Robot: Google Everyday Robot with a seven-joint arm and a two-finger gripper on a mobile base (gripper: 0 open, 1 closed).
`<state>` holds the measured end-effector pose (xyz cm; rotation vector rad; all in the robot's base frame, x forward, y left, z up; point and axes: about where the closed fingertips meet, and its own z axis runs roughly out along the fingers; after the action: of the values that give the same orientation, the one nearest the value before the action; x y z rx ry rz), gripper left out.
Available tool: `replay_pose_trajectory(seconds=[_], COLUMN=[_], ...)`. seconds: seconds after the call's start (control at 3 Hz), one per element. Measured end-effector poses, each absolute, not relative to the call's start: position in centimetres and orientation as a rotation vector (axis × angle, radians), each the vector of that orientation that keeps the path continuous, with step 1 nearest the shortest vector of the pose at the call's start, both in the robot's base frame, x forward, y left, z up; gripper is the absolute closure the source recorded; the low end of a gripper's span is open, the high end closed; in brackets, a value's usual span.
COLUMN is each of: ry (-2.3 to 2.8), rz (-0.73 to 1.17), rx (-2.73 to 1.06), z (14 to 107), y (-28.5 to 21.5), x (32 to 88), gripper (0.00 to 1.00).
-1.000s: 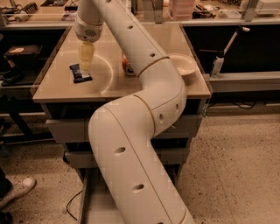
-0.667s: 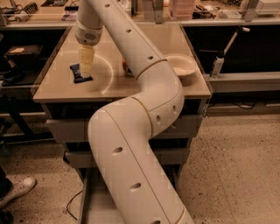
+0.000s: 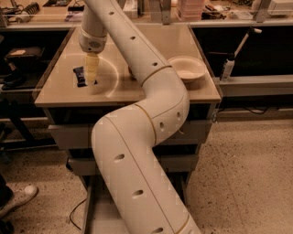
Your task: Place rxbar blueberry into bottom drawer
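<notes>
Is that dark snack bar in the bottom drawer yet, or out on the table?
Out: the rxbar blueberry lies flat on the tabletop, with the end effector pointing down at it.

No lettering, brand, number or sign can be read anywhere in this view. The snack bar [image 3: 79,76], lying on the left part of the tabletop [image 3: 55,93], shows only a dark wrapper, and any print on it is too small to make out. The gripper [image 3: 91,77] points down at the tabletop just at the bar's right edge and has no legible marking. The grey fronts of the upper drawers [image 3: 68,136] and the pulled-out bottom drawer [image 3: 98,218] show no legible label. The items on the far shelf [image 3: 55,8] are too blurred to read.
</notes>
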<state>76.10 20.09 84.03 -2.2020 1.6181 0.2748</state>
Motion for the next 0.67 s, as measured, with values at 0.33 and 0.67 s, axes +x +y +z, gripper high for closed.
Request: replay_pose_trajectory(seconds=[0.33,0.67], ry=[1.617,1.611], rz=[0.291,0.304], rx=[-2.219,-2.234], z=[82.84,82.00], y=[20.42,20.49], x=[76.09,76.09], gripper=[0.00,0.00])
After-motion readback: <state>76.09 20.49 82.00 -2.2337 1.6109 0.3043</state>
